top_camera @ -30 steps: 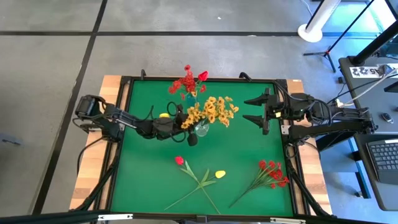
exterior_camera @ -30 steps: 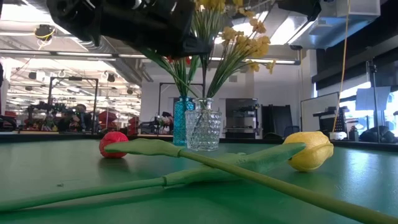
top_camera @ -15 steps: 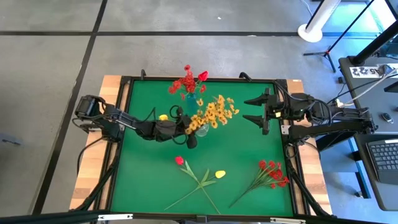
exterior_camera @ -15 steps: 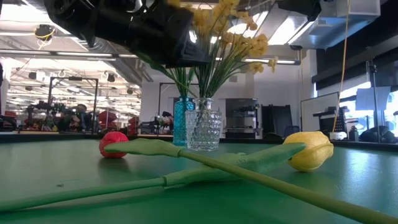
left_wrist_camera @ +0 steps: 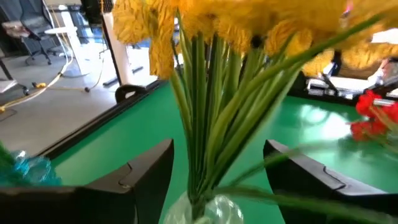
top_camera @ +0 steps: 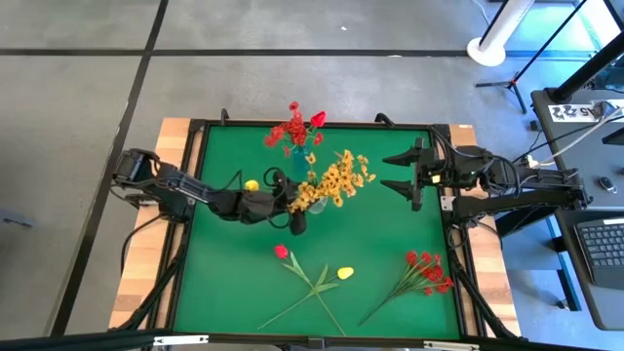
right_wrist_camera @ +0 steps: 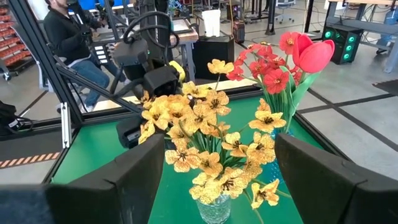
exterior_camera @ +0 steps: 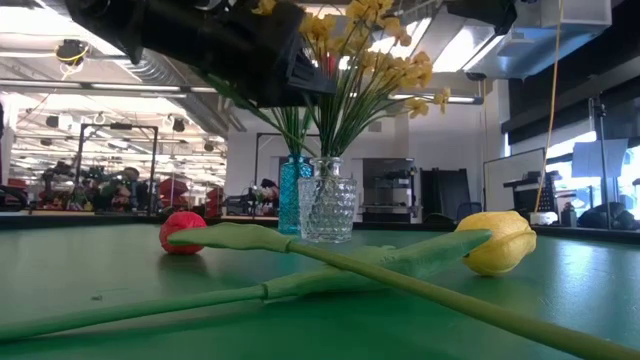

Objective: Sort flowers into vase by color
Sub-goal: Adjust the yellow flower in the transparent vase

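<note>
The yellow flowers (top_camera: pixel 334 179) now stand in the clear glass vase (exterior_camera: pixel 327 209) near the middle of the green table (top_camera: pixel 390 234), with their stems down inside it. The left gripper (top_camera: pixel 291 201) is right beside the vase, and its fingers (left_wrist_camera: pixel 134 177) stand apart on both sides of the stems without pinching them, so it looks like it has let the bunch go. The red flowers (top_camera: pixel 292 127) with a red bud sit in the blue vase (exterior_camera: pixel 292 194) just behind. The right gripper (top_camera: pixel 408 173) waits with its fingers spread wide, well off to the side of the vases. Three things are left on the table near the front: a red tulip (top_camera: pixel 282 252), a yellow tulip (top_camera: pixel 345 273) crossing it, and a red bunch (top_camera: pixel 426 270) over by the right arm. To do this step well, the left arm should probably draw back slowly and level, away from the stems, so the fingers do not catch the stems or tip the glass vase. It should keep its fingers wide until it is clear of the stems. After that, the yellow tulip likely goes in the glass vase and the red ones in the blue vase.
</note>
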Controlling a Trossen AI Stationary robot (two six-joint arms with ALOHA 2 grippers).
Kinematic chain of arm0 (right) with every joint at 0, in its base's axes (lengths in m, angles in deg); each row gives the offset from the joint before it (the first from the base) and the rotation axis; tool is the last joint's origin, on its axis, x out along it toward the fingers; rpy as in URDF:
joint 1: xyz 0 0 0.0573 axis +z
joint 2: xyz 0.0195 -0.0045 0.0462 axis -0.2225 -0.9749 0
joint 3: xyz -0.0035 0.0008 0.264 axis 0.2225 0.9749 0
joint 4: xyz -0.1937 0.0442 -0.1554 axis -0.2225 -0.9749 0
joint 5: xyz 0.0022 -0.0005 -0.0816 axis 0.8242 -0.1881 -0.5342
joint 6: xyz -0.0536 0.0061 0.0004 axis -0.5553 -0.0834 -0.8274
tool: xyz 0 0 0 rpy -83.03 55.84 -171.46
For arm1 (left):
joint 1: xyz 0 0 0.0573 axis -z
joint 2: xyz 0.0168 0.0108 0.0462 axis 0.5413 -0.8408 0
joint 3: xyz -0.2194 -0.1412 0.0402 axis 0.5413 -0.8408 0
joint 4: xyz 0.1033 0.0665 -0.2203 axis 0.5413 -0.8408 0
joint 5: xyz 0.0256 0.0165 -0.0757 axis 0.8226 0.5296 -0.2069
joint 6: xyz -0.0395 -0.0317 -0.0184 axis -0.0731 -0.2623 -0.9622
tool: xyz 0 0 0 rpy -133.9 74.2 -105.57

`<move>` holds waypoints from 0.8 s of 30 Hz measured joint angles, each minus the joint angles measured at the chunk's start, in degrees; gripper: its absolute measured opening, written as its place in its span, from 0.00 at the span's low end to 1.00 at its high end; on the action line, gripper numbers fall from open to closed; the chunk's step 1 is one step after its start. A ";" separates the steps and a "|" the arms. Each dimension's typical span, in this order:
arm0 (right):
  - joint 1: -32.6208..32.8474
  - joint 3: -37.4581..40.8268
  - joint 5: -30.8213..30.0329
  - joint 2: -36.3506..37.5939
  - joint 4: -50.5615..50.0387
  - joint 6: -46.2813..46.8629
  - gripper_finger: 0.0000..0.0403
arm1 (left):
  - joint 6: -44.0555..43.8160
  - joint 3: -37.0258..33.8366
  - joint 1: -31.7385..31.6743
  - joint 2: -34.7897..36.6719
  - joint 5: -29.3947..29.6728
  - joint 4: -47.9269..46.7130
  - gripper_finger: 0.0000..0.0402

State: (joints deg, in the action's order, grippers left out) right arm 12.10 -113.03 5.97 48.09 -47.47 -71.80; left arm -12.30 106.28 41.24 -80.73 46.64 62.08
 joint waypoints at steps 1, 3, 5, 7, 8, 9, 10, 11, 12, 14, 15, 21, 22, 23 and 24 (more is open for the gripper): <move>0.00 -0.02 0.00 0.00 0.04 0.00 0.75 | -0.49 0.00 0.22 0.50 0.09 -1.06 0.61; 0.00 -0.02 0.02 0.00 0.04 0.00 0.75 | -0.82 0.00 0.41 1.64 0.11 -2.51 0.61; 0.00 -0.02 0.02 0.00 0.07 0.00 0.75 | -0.85 0.00 0.93 2.60 0.30 -3.30 0.61; 0.00 -0.02 0.02 0.00 0.07 0.00 0.75 | -0.77 0.00 1.36 3.54 0.36 -3.96 0.61; 0.00 -0.02 0.02 0.00 0.09 0.00 0.75 | -0.74 0.00 1.62 4.04 0.36 -4.13 0.61; 0.00 -0.02 0.02 0.00 0.09 0.00 0.75 | -0.75 0.00 1.82 4.49 0.36 -4.30 0.61; 0.00 -0.02 0.02 0.00 0.09 0.00 0.75 | -0.73 0.00 2.04 5.14 0.33 -4.98 0.61; 0.00 -0.02 0.04 0.00 0.09 0.00 0.75 | -0.71 0.00 2.26 5.88 0.35 -6.05 0.61; 0.00 -0.02 0.04 0.00 0.07 0.00 0.75 | -0.82 0.00 2.48 6.38 0.41 -6.59 0.61; 0.00 -0.02 0.04 0.00 0.07 0.00 0.75 | -1.14 0.00 2.86 7.49 0.75 -7.78 0.61; 0.00 -0.02 0.07 0.00 0.04 0.00 0.75 | -1.34 0.00 3.17 8.18 0.94 -8.74 0.61; 0.00 -0.02 0.07 0.00 0.09 -0.02 0.75 | -1.90 0.00 4.69 11.42 2.12 -12.29 0.61; 0.00 -0.02 0.09 0.00 0.07 0.00 0.75 | -1.90 0.00 4.98 11.87 2.22 -13.16 0.61; 0.00 -0.02 0.08 0.00 0.09 0.00 0.75 | -1.90 0.00 5.35 12.27 2.28 -13.53 0.61; 0.00 -0.02 0.08 0.00 0.09 -0.01 0.75 | -1.92 0.00 5.73 12.57 2.29 -13.53 0.61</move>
State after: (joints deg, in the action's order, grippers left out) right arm 12.10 -113.05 6.05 48.09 -47.38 -71.81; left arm -14.22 106.28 46.97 -68.17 48.93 48.55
